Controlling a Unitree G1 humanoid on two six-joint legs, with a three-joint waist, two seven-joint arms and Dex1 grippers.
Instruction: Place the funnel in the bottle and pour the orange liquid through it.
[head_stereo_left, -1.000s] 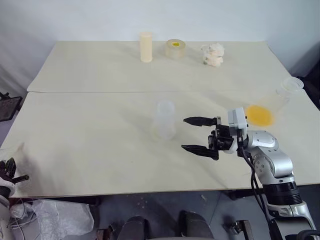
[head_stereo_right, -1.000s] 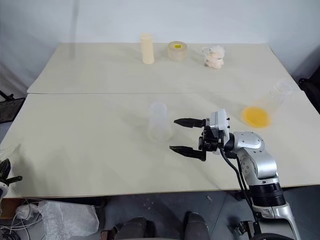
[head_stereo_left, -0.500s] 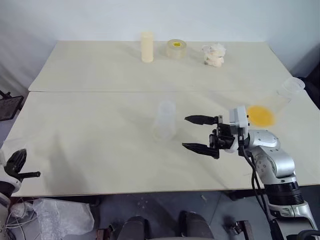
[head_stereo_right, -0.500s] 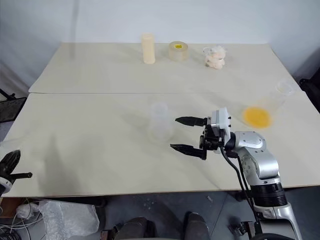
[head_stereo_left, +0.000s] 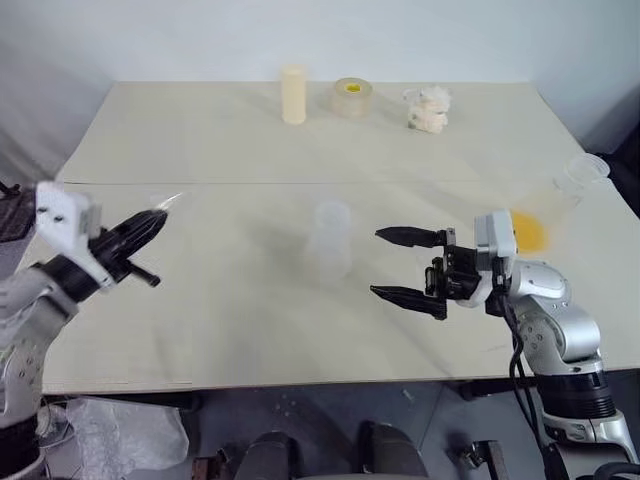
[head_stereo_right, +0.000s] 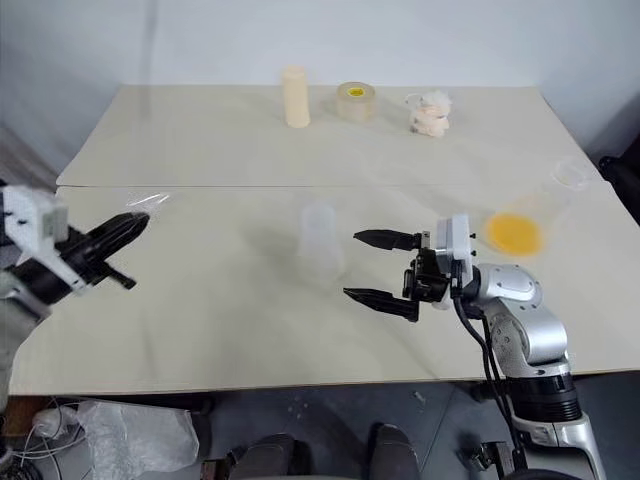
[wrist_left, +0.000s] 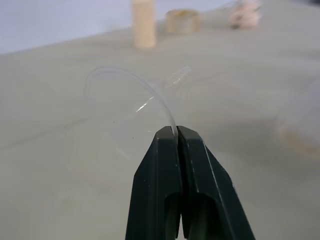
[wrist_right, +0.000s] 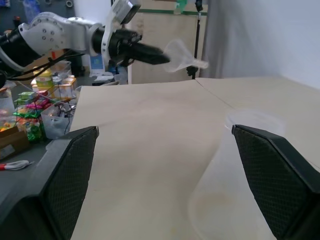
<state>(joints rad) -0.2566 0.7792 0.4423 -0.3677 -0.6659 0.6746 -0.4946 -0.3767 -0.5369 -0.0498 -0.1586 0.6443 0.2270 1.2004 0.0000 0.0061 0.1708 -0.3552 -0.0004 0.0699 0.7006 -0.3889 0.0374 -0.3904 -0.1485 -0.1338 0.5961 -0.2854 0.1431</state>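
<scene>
My left gripper (head_stereo_left: 158, 221) is shut on the rim of the small clear funnel (wrist_left: 130, 105), held in the air over the table's left side with the spout pointing away from me. The frosted bottle (head_stereo_left: 331, 238) stands upright at the table's middle, mouth open, apart from both grippers. My right gripper (head_stereo_left: 376, 262) hovers just right of the bottle, pointing at it, open and holding nothing. The orange liquid (head_stereo_right: 512, 233) pools in a clear conical flask (head_stereo_left: 572, 180) that stands upright near the table's right edge. In the right wrist view the funnel (wrist_right: 181, 56) shows beyond the bottle (wrist_right: 240, 170).
At the back of the table (head_stereo_left: 200, 290) stand a cream cylinder (head_stereo_left: 292, 94), a yellow-cored tape roll (head_stereo_left: 351, 97) and a crumpled white object (head_stereo_left: 427, 108). A seam runs across the tabletop behind the bottle.
My left arm has swung up from beside the table's front left corner and rightward over the tabletop, carrying the funnel. The right gripper has stayed where it was, still open.
</scene>
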